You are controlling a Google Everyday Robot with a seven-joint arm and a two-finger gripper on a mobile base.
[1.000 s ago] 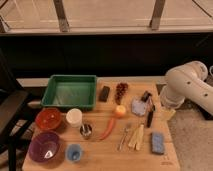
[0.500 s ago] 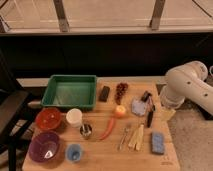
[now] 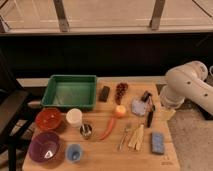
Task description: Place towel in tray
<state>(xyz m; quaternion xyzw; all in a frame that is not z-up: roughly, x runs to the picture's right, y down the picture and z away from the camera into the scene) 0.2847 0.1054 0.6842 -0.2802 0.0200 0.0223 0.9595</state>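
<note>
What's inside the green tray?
Inside the green tray only its bare green bottom shows; the near wall may hide a thin strip. The towel lies on the table to its right, beside the gripper.

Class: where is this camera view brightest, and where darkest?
Camera view: brightest on the pale floor up top; darkest in the dark band behind the wooden table; green plastic tray and crumpled grey towel evenly lit; gripper at the table's right edge.

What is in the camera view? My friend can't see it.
A white robot arm reaches in from the right, its gripper next to a crumpled pale towel on a wooden table. A green tray sits empty at the table's back left, a red bowl in front of it.
</note>
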